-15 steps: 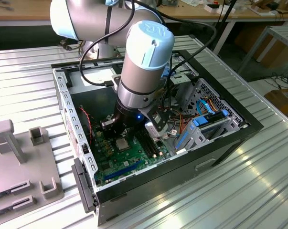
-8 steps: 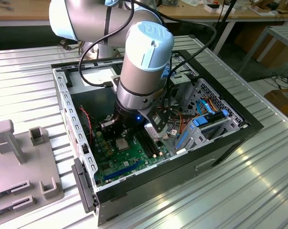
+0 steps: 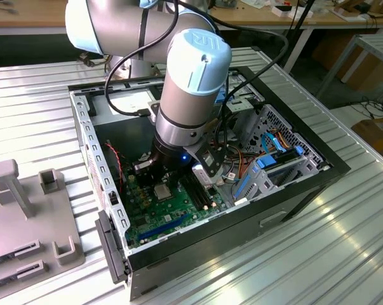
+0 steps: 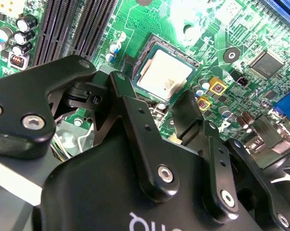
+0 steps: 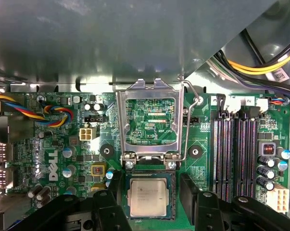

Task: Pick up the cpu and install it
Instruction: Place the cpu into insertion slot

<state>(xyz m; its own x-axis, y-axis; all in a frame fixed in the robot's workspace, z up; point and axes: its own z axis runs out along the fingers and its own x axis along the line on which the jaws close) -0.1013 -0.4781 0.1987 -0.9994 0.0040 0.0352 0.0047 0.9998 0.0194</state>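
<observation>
We saw the small silvery-tan square cpu (image 5: 147, 197) seated in the black square-framed socket (image 5: 172, 195), jaws spread either side, gripping nothing. The hinged metal cover frame (image 5: 149, 120) stood open; latching looked left. In the exterior view, the grey arm (image 3: 191, 82) reached into the black case (image 3: 229, 248) from twelve o'clock.

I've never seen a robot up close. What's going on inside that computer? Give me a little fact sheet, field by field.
Setting: open black computer case with the robot arm reaching inside
Board: green circuit board on the case floor
Cpu: small silvery-tan square metal plate, lying flat in the black square-framed socket
Socket cover: silver metal hinged frame, flipped open
Hand: black two-fingered hand, open, just above the plate
Fingers: one on each side of the plate, not closed on it
</observation>
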